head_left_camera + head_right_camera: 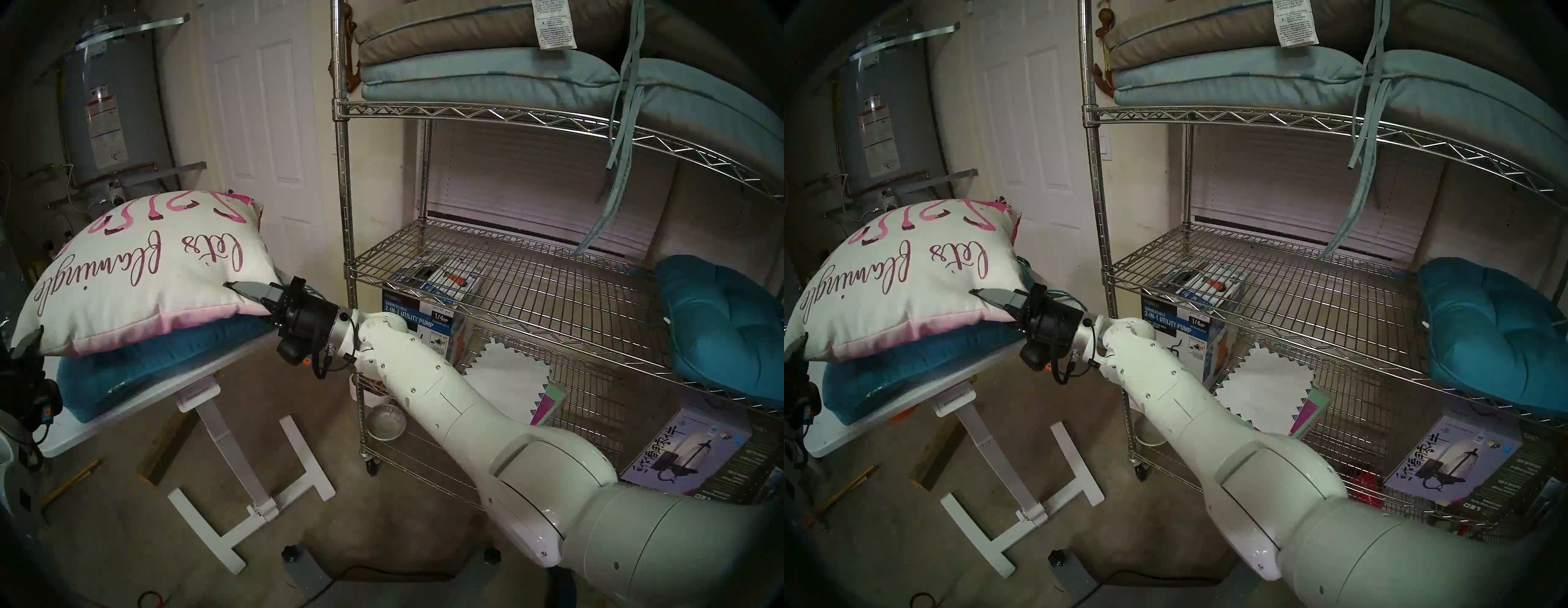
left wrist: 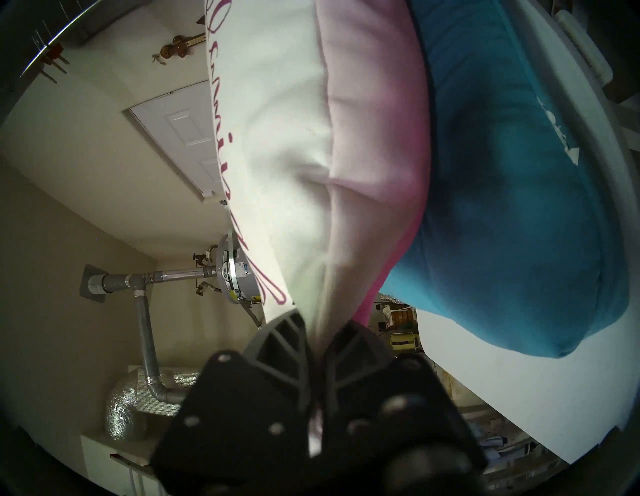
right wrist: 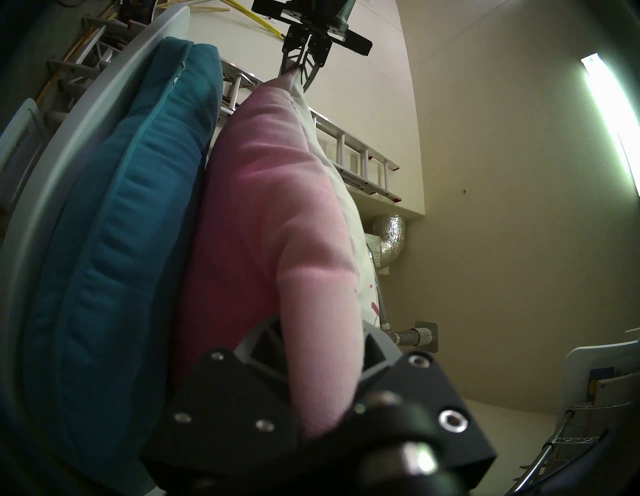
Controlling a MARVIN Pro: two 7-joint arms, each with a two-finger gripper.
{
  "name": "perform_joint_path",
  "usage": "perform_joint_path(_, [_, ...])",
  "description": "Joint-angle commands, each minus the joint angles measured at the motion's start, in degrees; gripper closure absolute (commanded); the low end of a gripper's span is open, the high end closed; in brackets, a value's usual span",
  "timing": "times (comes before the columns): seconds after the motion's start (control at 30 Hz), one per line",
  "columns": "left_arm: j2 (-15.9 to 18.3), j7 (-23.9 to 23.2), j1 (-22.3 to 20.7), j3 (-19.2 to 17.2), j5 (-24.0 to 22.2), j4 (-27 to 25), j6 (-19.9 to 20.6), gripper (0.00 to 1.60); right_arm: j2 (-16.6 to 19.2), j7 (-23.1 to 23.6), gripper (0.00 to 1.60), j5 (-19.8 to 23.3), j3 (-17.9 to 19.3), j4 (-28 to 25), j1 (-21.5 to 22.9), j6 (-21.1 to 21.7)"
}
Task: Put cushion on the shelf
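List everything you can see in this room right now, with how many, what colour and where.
cushion: one, cream with pink lettering, pink underside, on the teal cushion on the table
teal cushions: two, one under the flamingo cushion, one on the shelf's middle tier
table: one, white, left of the shelf
shelf: one, chrome wire, right side
flat pads: grey and pale blue, stacked on the upper tier
boxes: several, lower tiers
water heater: one, grey, far left
door: one, white, behind
left gripper: shut on the cushion's corner
right gripper: shut on the cushion's opposite corner
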Motion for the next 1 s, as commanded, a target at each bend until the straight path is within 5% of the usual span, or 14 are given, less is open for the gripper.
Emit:
perform_joint_path(0.0, [0.09,1.48,0.27,-1.3,-0.83,-0.73,-1.62,1.6,-1.19,-1.42,1.6,0.06,0.3,-0.55,1.11,1.07])
perform_joint_path(0.97, [6.75,-0.01,-5.42,6.56,-4.65,-5.39,-6.42,1.6,6.81,-3.42,1.6,0.3,4.85,-15.0,-5.44,5.71])
